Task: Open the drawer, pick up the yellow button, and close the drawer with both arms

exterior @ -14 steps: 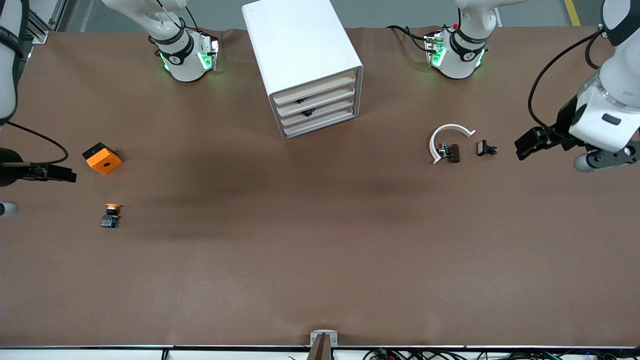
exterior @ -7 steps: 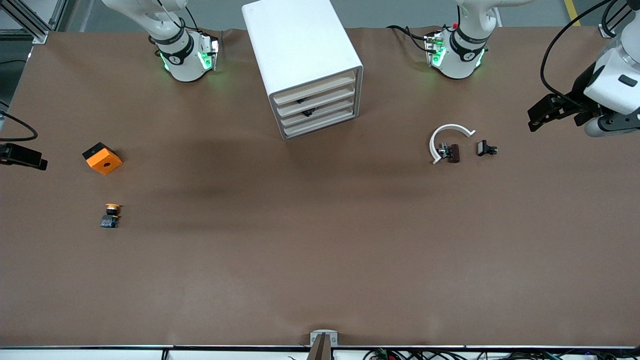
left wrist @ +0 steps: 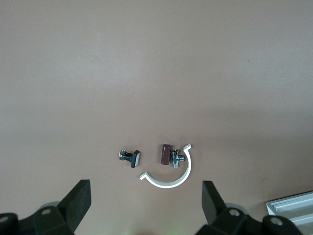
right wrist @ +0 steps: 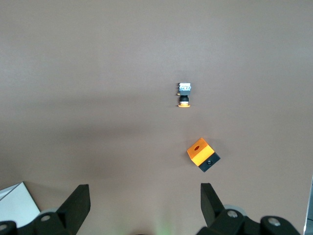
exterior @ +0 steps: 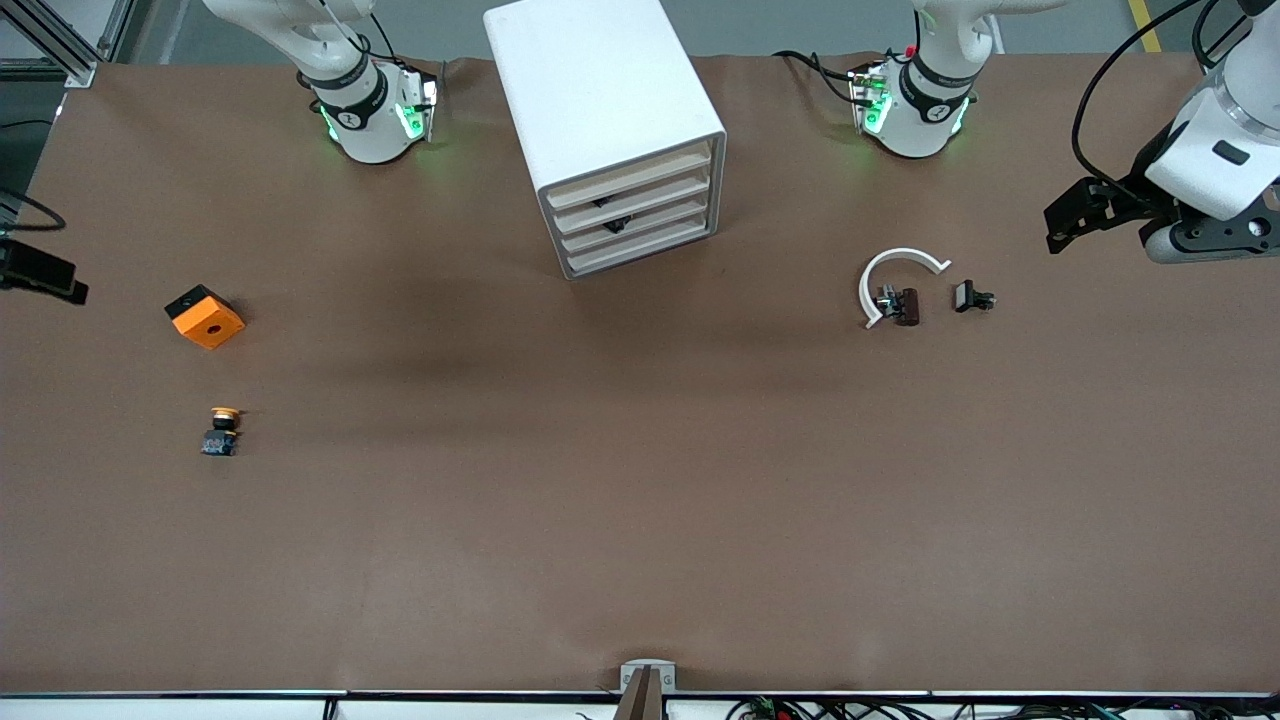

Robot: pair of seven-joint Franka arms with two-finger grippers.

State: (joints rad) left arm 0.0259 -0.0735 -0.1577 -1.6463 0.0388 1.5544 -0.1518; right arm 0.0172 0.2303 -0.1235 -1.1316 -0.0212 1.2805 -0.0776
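Observation:
The white cabinet (exterior: 600,110) stands at the table's back middle, and all of its drawers (exterior: 635,215) are shut. The button (exterior: 220,430), with an orange cap on a black-and-blue body, lies on the table toward the right arm's end. It also shows in the right wrist view (right wrist: 184,95). My right gripper (exterior: 50,275) hangs open and empty at that end's edge (right wrist: 144,200). My left gripper (exterior: 1062,222) hangs open and empty over the left arm's end, above the clips (left wrist: 145,203).
An orange block with a hole (exterior: 205,317) lies a little farther from the front camera than the button (right wrist: 203,154). A white curved strip (exterior: 900,270) with black clips (exterior: 972,297) lies toward the left arm's end (left wrist: 171,178).
Both grippers have drawn outward from the table's middle. The right one moved toward its table edge, and the left one moved up toward the robots' side. Nothing on the table moved.

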